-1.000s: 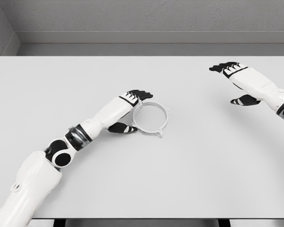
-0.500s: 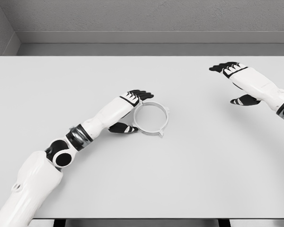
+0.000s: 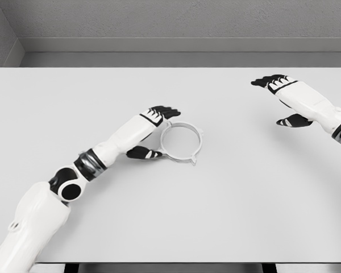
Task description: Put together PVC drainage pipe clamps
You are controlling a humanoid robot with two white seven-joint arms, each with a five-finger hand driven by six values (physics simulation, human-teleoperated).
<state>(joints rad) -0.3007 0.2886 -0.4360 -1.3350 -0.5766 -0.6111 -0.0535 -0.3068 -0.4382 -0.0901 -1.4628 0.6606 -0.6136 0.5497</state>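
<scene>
Head view: we see a plain white worktop (image 3: 227, 216) with one white ring-shaped pipe clamp (image 3: 181, 142) lying flat near its middle, small tabs sticking out at its right side and lower edge. The left hand (image 3: 150, 132) sits just left of the clamp, arm coming in from the lower left. Its black fingers (image 3: 166, 111) reach over the ring's upper-left rim, and the thumb (image 3: 143, 152) lies at the ring's lower-left edge. The fingers are spread around that side of the ring, not closed on it; we can't tell for sure whether they touch the rim. The clamp rests on the worktop, not lifted.

Against the frame half a second back, we note the left hand and forearm shifted slightly left and up, the fingers now a bit further from the ring's top, the elbow pulled outward too. The clamp has not moved.

The right hand (image 3: 285, 96) hovers at the far right of the worktop, well apart from the clamp, fingers extended and relaxed, holding nothing. It is unchanged from the earlier frames.
</scene>
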